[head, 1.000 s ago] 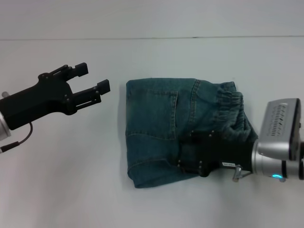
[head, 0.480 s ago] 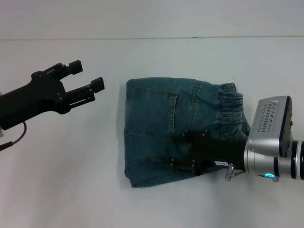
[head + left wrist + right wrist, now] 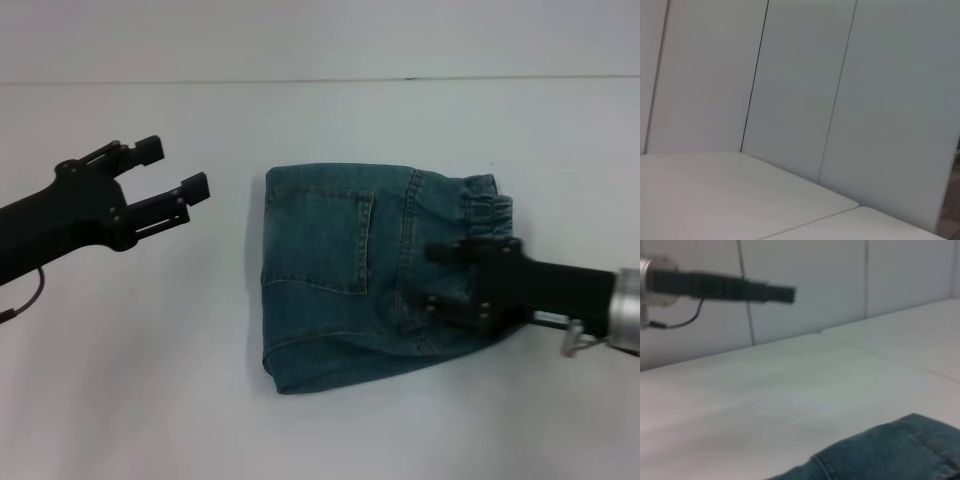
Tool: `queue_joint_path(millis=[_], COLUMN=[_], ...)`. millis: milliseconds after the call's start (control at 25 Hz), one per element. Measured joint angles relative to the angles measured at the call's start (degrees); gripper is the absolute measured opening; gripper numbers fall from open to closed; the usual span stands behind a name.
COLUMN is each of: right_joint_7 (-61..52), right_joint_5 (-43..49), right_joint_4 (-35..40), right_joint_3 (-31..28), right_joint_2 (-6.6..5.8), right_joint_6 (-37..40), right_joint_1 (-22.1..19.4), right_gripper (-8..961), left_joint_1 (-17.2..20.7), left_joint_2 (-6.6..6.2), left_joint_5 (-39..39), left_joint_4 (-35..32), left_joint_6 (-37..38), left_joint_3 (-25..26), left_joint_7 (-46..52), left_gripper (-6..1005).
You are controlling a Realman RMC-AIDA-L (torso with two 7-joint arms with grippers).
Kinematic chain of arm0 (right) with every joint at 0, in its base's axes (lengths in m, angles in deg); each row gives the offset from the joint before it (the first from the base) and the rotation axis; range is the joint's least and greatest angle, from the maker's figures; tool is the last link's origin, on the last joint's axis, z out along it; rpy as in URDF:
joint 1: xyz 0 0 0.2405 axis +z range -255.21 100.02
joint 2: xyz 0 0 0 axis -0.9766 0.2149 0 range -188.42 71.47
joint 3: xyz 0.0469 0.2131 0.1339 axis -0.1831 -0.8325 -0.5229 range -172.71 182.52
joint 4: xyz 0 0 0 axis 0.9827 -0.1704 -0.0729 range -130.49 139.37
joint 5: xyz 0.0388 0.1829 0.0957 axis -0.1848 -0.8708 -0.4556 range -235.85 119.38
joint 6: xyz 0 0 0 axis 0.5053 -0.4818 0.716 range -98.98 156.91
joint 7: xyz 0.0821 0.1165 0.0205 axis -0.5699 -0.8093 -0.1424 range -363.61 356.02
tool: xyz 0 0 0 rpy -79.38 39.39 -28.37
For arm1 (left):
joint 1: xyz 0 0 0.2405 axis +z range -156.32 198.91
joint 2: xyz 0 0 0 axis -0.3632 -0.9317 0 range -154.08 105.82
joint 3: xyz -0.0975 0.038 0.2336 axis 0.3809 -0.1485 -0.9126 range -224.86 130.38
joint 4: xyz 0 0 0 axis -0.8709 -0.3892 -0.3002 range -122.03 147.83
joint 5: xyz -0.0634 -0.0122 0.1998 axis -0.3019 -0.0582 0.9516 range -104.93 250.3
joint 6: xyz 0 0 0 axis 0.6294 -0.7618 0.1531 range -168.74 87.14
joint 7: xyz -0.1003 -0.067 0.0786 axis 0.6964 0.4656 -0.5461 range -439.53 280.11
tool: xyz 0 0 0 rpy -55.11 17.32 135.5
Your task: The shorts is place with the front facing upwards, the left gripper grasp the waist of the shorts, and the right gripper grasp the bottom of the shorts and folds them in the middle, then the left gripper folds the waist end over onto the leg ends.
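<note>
The shorts (image 3: 335, 275) lie folded on the white table (image 3: 150, 380), with the back patch pocket (image 3: 320, 240) up. The gathered waist (image 3: 485, 212) sits at their right end. The hemmed bottom of the shorts is not visible. My left gripper (image 3: 172, 168) hovers open to the left of the shorts, well apart from them. My right gripper (image 3: 425, 278) is over the right part of the shorts, below the waist, open, with denim showing between its fingers. The right wrist view shows a corner of the shorts (image 3: 890, 455) and the left gripper (image 3: 740, 290) far off.
The table's far edge (image 3: 320, 80) meets a pale panelled wall (image 3: 800, 90). The left wrist view shows only that wall and bare tabletop (image 3: 715, 200). A thin cable (image 3: 25, 300) hangs under the left arm.
My right arm has drawn back to the right and turned, so its silver wrist has mostly left the head view. My left gripper has drifted further left, away from the shorts.
</note>
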Motion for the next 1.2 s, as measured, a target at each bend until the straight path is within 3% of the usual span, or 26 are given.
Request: queue_joint_path(millis=[160, 280, 560, 920, 1200], right_joint_7=[-3.6, -6.0, -13.5, -14.2, -13.4], right_joint_5=[8.6, 12.8, 22.0, 28.4, 29.5], right_joint_4=[7.0, 12.1, 19.2, 20.8, 20.9], right_joint_3=[-10.7, -18.6, -30.1, -40.7, -41.2], right_joint_2=[0.33, 1.06, 1.45, 1.47, 1.46], right_joint_6=[8.3, 14.9, 26.3, 33.1, 33.6], right_joint_1=[-3.2, -5.4, -8.1, -8.8, -8.2], right_gripper=[667, 672, 764, 826, 846], left_joint_1=[0.6, 1.0, 1.7, 1.6, 0.6], left_joint_2=[-0.49, -1.74, -2.59, -3.67, -3.69], left_joint_5=[0.5, 1.8, 10.4, 19.1, 22.5], left_joint_4=[1.8, 4.5, 5.9, 5.5, 5.8], left_joint_6=[0.6, 1.6, 5.1, 11.0, 13.0], left_joint_3=[2.0, 3.5, 9.0, 15.0, 14.7], left_joint_7=[-1.0, -1.6, -1.7, -0.7, -0.3], left_gripper=[842, 842, 842, 841, 846])
